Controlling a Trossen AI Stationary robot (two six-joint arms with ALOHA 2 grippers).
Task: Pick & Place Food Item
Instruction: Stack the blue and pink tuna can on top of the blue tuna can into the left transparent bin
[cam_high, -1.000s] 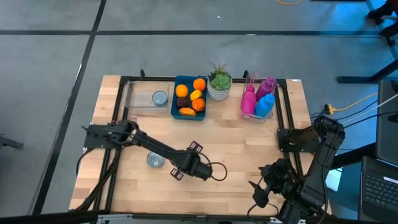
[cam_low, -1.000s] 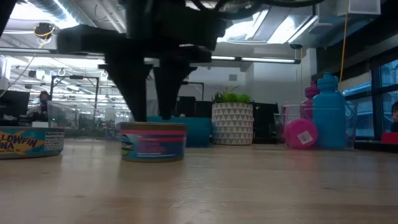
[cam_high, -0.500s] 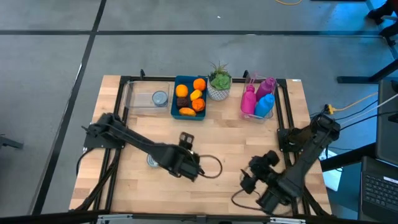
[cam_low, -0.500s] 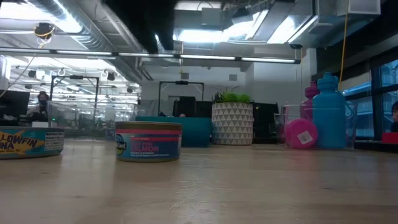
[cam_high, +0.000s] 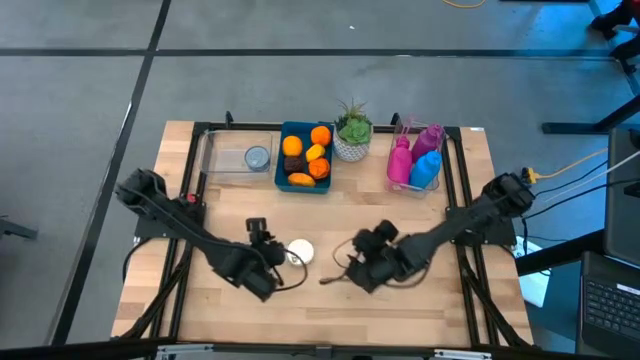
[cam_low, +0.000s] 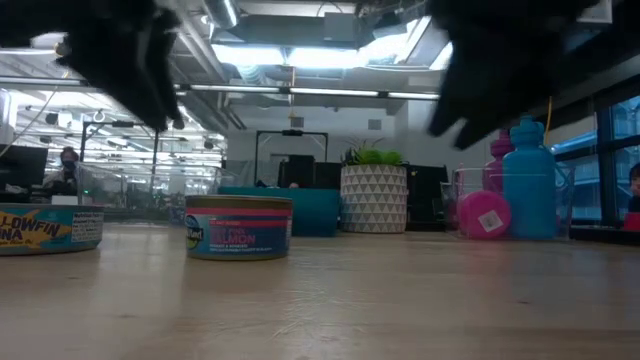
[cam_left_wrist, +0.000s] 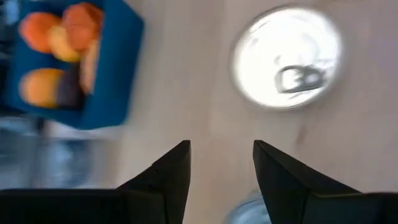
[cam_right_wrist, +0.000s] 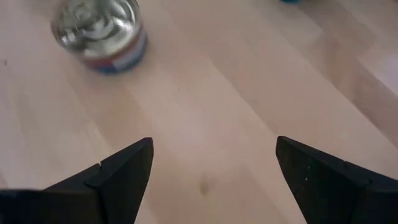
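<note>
Now my right fingers (cam_right_wrist: 121, 171) gape wide, left fingers (cam_left_wrist: 174, 168) part-spread, both empty; salmon can (cam_high: 299, 251) centre frame, fruit in blue bin (cam_high: 281, 160).

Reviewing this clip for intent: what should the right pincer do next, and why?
Probably advance toward the salmon can and lower around it. The right pincer is open, empty and aimed at the can, which stands free on the table; the left pincer holds nothing.

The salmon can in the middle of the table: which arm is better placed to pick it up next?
Probably the right: the right gripper is open wide, empty, facing the salmon can. The left gripper is nearer but narrowly open.
</note>
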